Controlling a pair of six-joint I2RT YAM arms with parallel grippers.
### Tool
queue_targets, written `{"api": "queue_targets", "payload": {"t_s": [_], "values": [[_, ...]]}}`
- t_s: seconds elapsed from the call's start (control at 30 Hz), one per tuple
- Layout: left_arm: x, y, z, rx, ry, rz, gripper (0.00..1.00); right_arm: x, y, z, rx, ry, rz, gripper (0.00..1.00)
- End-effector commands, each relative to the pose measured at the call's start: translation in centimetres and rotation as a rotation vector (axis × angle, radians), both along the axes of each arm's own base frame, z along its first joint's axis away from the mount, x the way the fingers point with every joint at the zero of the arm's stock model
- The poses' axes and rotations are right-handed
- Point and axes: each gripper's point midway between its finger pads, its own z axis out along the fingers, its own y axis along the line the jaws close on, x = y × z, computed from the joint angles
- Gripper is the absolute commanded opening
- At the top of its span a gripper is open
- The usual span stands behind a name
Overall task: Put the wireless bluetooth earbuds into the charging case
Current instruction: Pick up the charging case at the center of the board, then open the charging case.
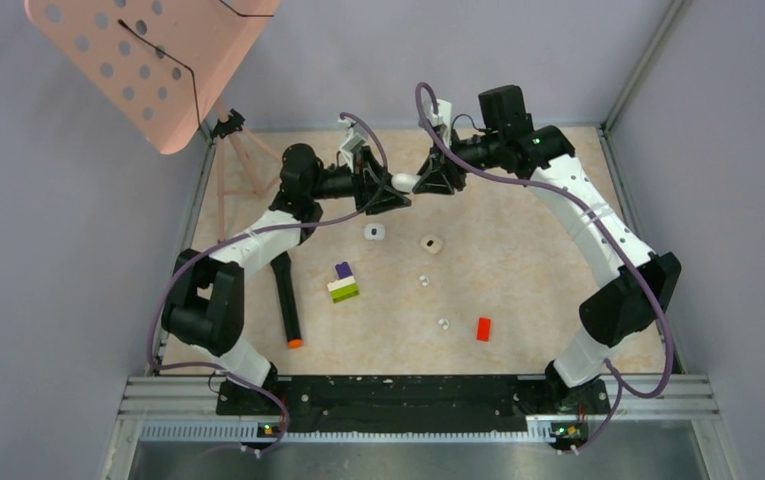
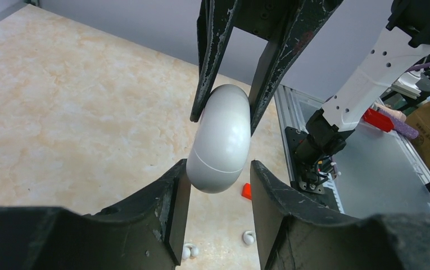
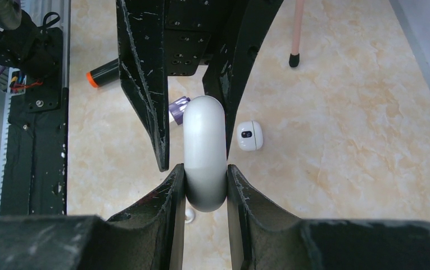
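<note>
A closed white pebble-shaped charging case [image 1: 405, 182] hangs in the air at the back middle, between both grippers. My right gripper [image 3: 204, 171] is shut on one end of the case [image 3: 204, 146], both fingers pressed to its sides. My left gripper [image 2: 219, 169] stands open around the other end of the case [image 2: 219, 140]; its left finger is close to the shell and a gap shows on the right. Two tiny white earbuds [image 1: 424, 281] [image 1: 443, 324] lie on the table below, seen also in the left wrist view as earbuds [image 2: 189, 251] [image 2: 248, 238].
A second white case [image 1: 375, 232] and a beige case [image 1: 431, 243] lie mid-table. A red brick [image 1: 483, 328], a purple-white-green brick stack [image 1: 343, 282] and a black marker with an orange tip [image 1: 288, 300] lie nearer. A pink perforated stand [image 1: 148, 60] overhangs the back left.
</note>
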Motion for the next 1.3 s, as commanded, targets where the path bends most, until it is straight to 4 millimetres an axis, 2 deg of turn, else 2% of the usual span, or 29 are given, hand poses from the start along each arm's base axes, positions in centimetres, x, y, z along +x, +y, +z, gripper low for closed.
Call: {"api": "queue_targets", "payload": {"t_s": [0.0,0.13,0.2,0.43,0.6,0.67,0.77,0.8,0.93,1.27], "values": [[0.3,0.0,2.7,-0.041,-0.086,0.0,0.48,-1.0,0.4,2.2,0.035,-0.07,0.024,0.14],[0.4,0.0,3.0,-0.045,-0.084,0.001,0.47,-0.9,0.3,1.9,0.029,-0.067,0.018,0.14],[0.4,-0.1,3.0,-0.045,-0.08,-0.003,0.43,-1.0,0.4,1.9,0.031,-0.064,0.021,0.14],[0.5,0.0,2.7,-0.048,-0.056,-0.017,0.16,-1.0,0.5,2.0,0.032,-0.064,0.02,0.14],[0.5,-0.1,2.8,-0.051,-0.062,-0.025,0.01,-1.0,0.5,1.5,0.024,-0.056,0.015,0.17],[0.5,-0.1,2.7,-0.052,-0.065,-0.029,0.0,-1.0,0.5,1.5,0.025,-0.043,0.009,0.25],[0.3,-0.1,2.7,-0.053,-0.08,-0.039,0.0,-1.0,0.5,1.6,0.029,-0.002,-0.019,0.47],[0.2,-0.1,2.5,-0.052,-0.087,-0.044,0.0,-0.8,0.5,1.6,0.03,0.015,-0.035,0.5],[-0.3,-0.1,2.2,-0.047,-0.12,-0.073,0.0,0.2,0.2,2.0,0.069,0.094,-0.092,0.53],[-1.2,-0.3,2.4,-0.045,-0.2,-0.121,0.0,3.0,-0.5,2.3,0.16,0.241,-0.18,0.52]]}}
